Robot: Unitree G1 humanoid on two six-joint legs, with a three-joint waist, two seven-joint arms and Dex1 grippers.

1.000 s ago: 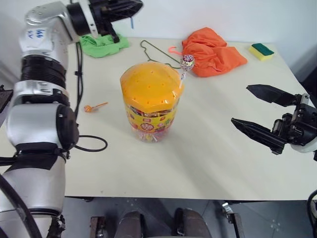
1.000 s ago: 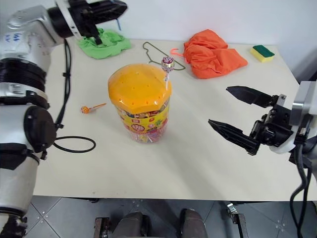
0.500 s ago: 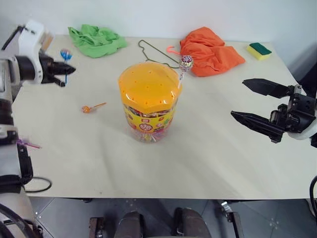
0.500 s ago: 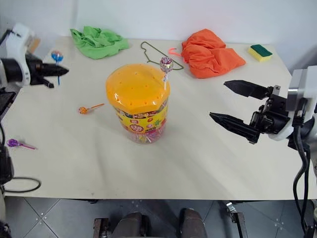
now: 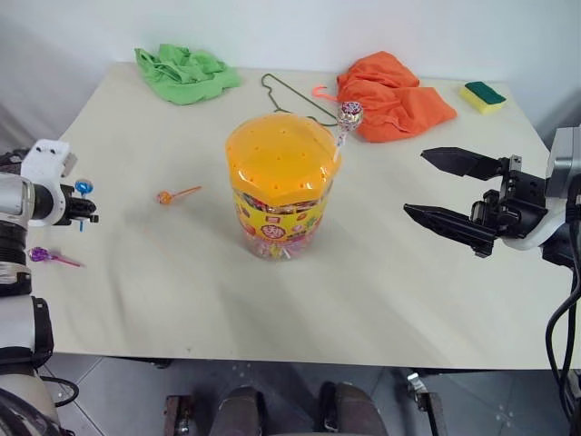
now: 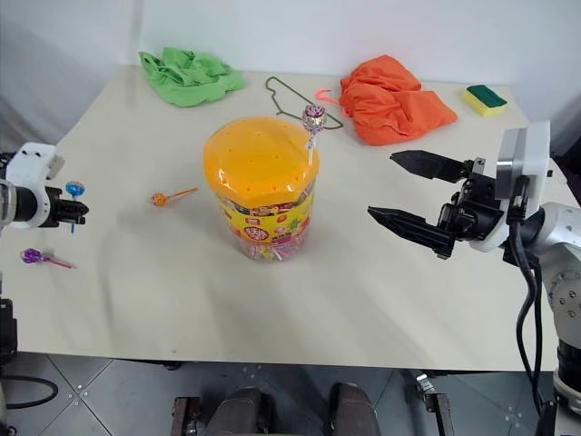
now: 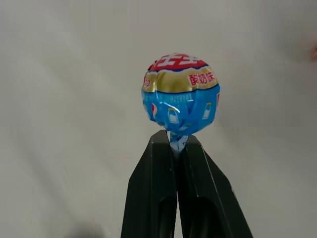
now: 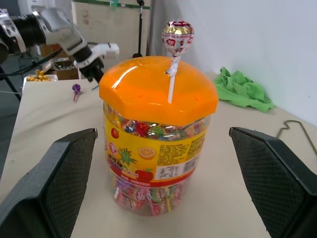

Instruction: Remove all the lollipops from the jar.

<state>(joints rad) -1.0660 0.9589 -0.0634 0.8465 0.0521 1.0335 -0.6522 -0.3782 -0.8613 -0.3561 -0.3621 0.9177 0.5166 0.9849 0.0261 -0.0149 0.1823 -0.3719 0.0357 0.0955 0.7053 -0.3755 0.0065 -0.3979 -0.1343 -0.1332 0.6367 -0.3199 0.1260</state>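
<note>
Lollipops are spread over the beige table (image 5: 381, 300) in the left eye view: the silver-purple lollipop (image 5: 349, 113) stands by its white stick in a hole at the far right edge of the jar's orange lid (image 5: 280, 162), the orange-red lollipop (image 5: 164, 196) lies flat to the left of the jar (image 5: 277, 195), and the purple-pink lollipop (image 5: 38, 254) lies at the table's left edge. The left gripper (image 5: 89, 216) hangs just above that edge, its fingers pressed together on the stick of the blue lollipop (image 5: 83, 187). The right gripper (image 5: 434, 185) hovers to the right of the jar with fingers spread wide and nothing between them. Along the far side lie a green cloth (image 5: 186, 73), a wire hanger (image 5: 286, 98), an orange cloth (image 5: 395, 94) and a yellow-green sponge (image 5: 481, 94).

The right eye view gives the same layout; the right arm's grey wrist block and its cables show more fully here.

The left wrist view brings out what the head views cannot: the blue lollipop's wrapper carries a gold band and a red top with printed characters, and the two black fingers (image 7: 156, 188) close on the stick right under the candy, hiding the rest of it. The table behind is a pale blur.

The right wrist view looks between the wide-set fingers (image 8: 59, 173) at the jar's side: a yellow-red label with fruit pictures, and wrapped candies crowded behind the clear wall, too jumbled to tell apart. Beyond the jar, the left gripper and purple-pink lollipop appear small.
</note>
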